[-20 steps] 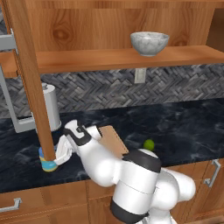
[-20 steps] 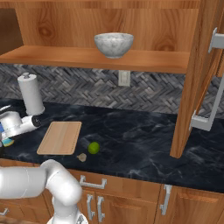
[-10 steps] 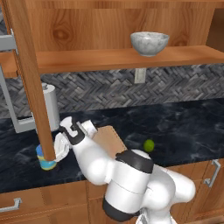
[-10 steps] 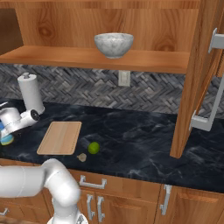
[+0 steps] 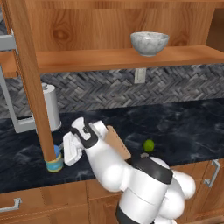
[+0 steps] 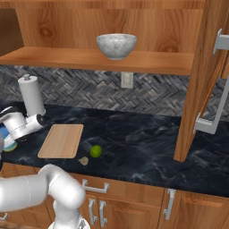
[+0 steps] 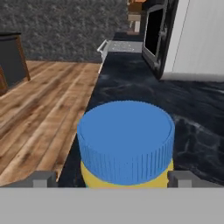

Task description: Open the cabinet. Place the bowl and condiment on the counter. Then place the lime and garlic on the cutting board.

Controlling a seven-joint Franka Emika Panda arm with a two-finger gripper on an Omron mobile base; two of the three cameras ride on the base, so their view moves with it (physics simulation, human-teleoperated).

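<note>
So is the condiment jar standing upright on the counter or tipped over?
Upright: the condiment jar stands on the counter, its blue lid on top.

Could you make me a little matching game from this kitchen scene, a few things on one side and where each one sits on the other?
Things:
1. bowl
2. condiment
3. lime
4. garlic

Places:
A. on the counter, just right of the cutting board
B. on the cabinet shelf
C. between the gripper's fingertips
D. near the counter's front edge, beside the green ball

Pairs: 1-B, 2-C, 3-A, 4-D
</note>
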